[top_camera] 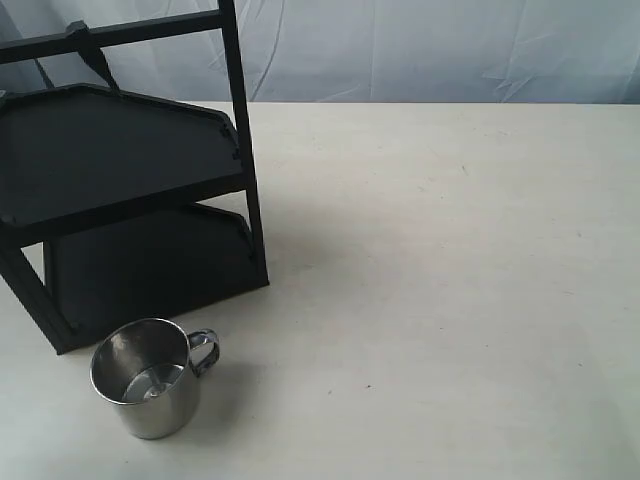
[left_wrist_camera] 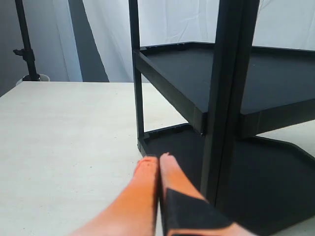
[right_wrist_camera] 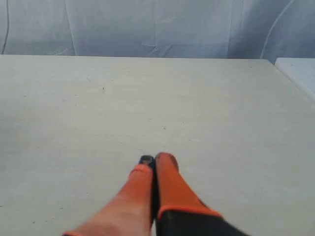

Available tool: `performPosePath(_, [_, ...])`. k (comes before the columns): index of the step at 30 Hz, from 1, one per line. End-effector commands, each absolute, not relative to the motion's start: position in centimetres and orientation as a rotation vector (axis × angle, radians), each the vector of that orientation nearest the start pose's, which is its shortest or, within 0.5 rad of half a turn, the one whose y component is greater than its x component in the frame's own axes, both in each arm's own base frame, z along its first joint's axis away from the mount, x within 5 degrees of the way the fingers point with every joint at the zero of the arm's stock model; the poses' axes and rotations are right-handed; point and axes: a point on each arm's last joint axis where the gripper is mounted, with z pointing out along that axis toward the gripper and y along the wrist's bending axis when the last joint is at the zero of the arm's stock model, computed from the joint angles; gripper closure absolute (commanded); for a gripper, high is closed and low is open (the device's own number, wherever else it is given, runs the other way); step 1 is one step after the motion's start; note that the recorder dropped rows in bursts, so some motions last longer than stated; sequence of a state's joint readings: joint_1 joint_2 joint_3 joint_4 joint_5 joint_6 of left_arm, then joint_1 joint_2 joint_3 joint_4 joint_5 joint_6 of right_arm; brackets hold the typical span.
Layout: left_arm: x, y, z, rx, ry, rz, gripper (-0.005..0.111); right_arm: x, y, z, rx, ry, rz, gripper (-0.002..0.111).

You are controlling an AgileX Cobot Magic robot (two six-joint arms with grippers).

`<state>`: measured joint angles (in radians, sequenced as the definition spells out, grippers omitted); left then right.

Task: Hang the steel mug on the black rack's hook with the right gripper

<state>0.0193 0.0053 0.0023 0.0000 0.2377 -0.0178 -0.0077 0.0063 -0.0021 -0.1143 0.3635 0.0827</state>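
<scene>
The steel mug stands upright on the table at the front left of the exterior view, its looped handle pointing right. The black rack stands just behind it, two trays under a top crossbar. Neither arm shows in the exterior view. In the right wrist view my right gripper is shut with nothing in it, over bare table; neither mug nor rack shows there. In the left wrist view my left gripper is shut and empty, close to the black rack's lower tray and a post.
The cream table stretches right of the rack and mug. A pale curtain hangs behind the table's far edge. A dark stand is off the table's far side in the left wrist view.
</scene>
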Motion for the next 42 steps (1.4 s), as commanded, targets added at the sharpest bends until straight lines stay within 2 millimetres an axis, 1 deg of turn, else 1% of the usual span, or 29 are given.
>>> performPosePath(1, [5.6,0.1,19.2,-0.026,1.714,0.006,0.105,5.4,-0.7,18.5,-0.084,1.801,-0.188,0.108])
performPosePath(3, [5.6,0.1,19.2,-0.026,1.714,0.006,0.105,5.5,-0.7,19.3,-0.147,1.710,-0.248,0.108])
performPosePath(5, [5.6,0.1,19.2,-0.026,1.714,0.006,0.105,5.6,-0.4,20.4,-0.194,1.582,-0.258,0.108])
performPosePath(9, [5.6,0.1,19.2,-0.026,1.714,0.006,0.105,5.3,0.7,23.1,-0.240,1.265,-0.193,0.108])
performPosePath(13, [5.6,0.1,19.2,-0.026,1.714,0.006,0.105,4.0,1.6,25.5,-0.254,0.954,-0.094,0.108])
performPosePath(15, [5.6,0.1,19.2,-0.026,1.714,0.006,0.105,3.2,1.9,26.5,-0.199,0.839,0.072,0.108])
performPosePath(17, [5.6,0.1,19.2,-0.026,1.714,0.006,0.105,2.5,1.6,27.2,-0.057,0.743,0.367,0.108])
performPosePath(18, [5.6,0.1,19.2,-0.026,1.714,0.006,0.105,2.5,0.6,27.4,0.184,0.714,0.678,0.108])
performPosePath(19, [5.6,0.1,19.2,-0.026,1.714,0.006,0.105,2.9,0.0,27.0,0.331,0.728,0.801,0.108])
performPosePath(20, [5.6,0.1,19.2,-0.026,1.714,0.006,0.105,3.8,-0.9,25.9,0.588,0.781,0.963,0.109])
performPosePath(21, [5.6,0.1,19.2,-0.026,1.714,0.006,0.105,4.2,-1.1,25.3,0.680,0.822,0.995,0.109])
performPosePath(22, [5.6,0.1,19.2,-0.026,1.714,0.006,0.105,4.8,-1.1,24.3,0.804,0.902,1.045,0.109])
performPosePath(24, [5.6,0.1,19.2,-0.026,1.714,0.006,0.105,5.3,-0.7,22.8,0.931,1.043,1.092,0.109])
performPosePath(25, [5.6,0.1,19.2,-0.026,1.714,0.006,0.105,5.5,-0.4,22.2,0.964,1.115,1.095,0.109])
performPosePath(30, [5.6,0.1,19.2,-0.026,1.714,0.006,0.105,5.6,0.3,20.6,1.016,1.323,1.064,0.109])
performPosePath(38, [5.6,0.1,19.2,-0.026,1.714,0.006,0.105,5.6,0.3,20.8,1.007,1.307,1.077,0.109])
performPosePath(40, [5.6,0.1,19.2,-0.026,1.714,0.006,0.105,5.5,0.4,21.8,0.933,1.317,1.054,0.109])
performPosePath(42, [5.6,0.1,19.2,-0.026,1.714,0.006,0.105,5.1,0.5,23.6,0.774,1.345,0.974,0.109])
